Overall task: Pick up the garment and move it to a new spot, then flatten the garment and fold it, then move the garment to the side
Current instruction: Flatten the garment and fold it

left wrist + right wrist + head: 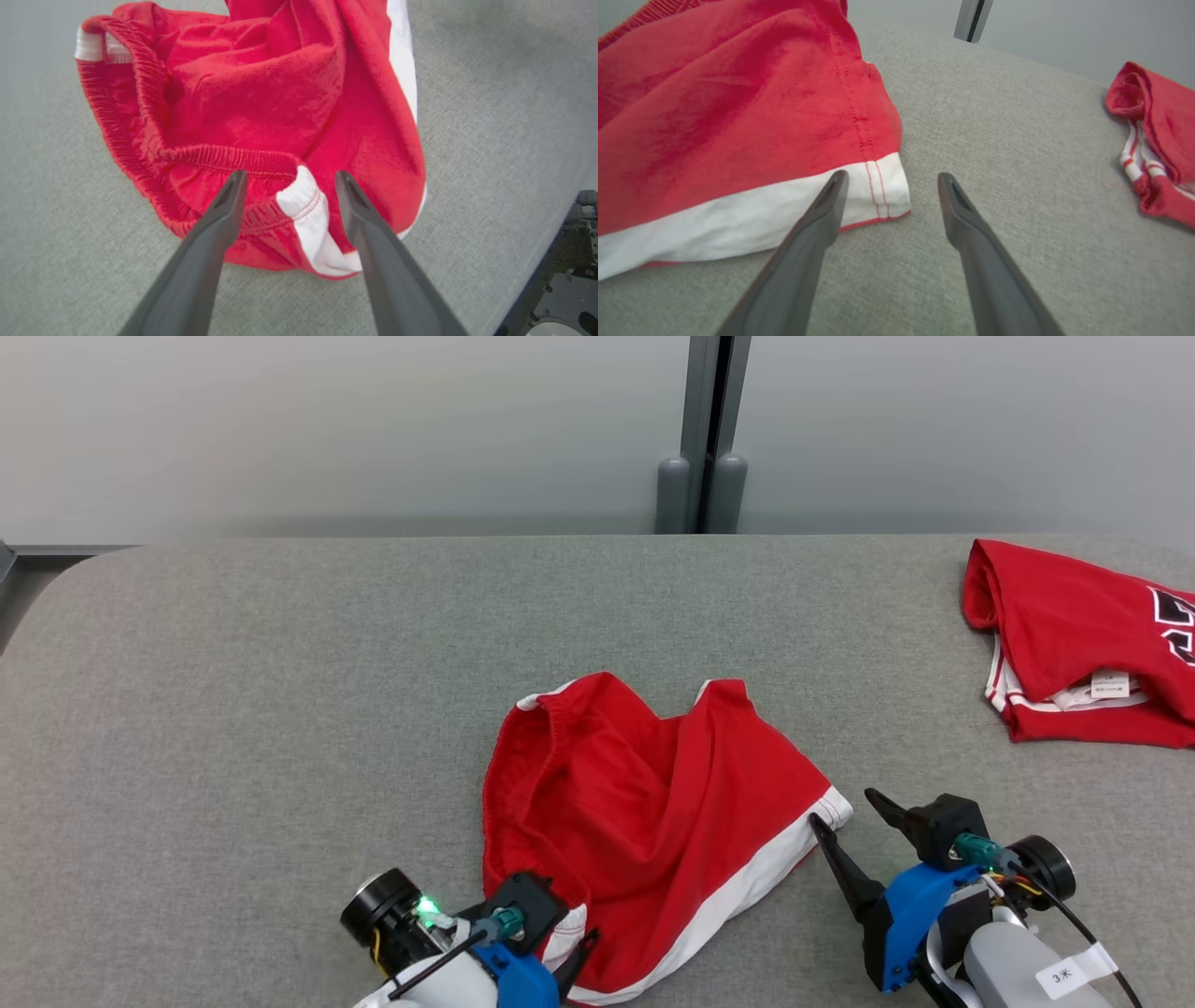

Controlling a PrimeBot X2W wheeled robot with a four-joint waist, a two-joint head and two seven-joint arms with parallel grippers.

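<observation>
Red cloth with a white patch lies between my left jaws, which stand wide and released. Their two dark fingers [210,242] straddle the near corner of the garment [261,93], a pair of red shorts, just where the gathered elastic waistband [224,158] meets a white side stripe [308,205]. I cannot tell whether the fingertips press on the cloth or hang just above it; nothing is clenched.

My right jaws are released too, spread wide at the garment's right corner. Their left finger [808,247] reaches over the white hem band [738,219], close to its stitched end. The other finger [980,261] is over the bare grey table [994,140]. In the head view, the tip of that left finger sits right at the white corner of the hem.

The garment lies crumpled on the table, in the near middle, between my two arms. Its waistband gapes open toward the left and far side, and the white hem band runs along the near right edge. Loose folds bunch up across the middle of the cloth.

The table is covered in grey woven fabric and has a rounded corner at the far left. Far to the right, well apart from the garment, lies a second red garment [1074,625], loosely folded. It has red-and-white striped trim, a small white label [1109,684], and part of a black-and-white print at the right edge of the head view. Beyond the table's far edge stand pale grey wall panels [327,429], with a darker grey post [702,429] between them.
</observation>
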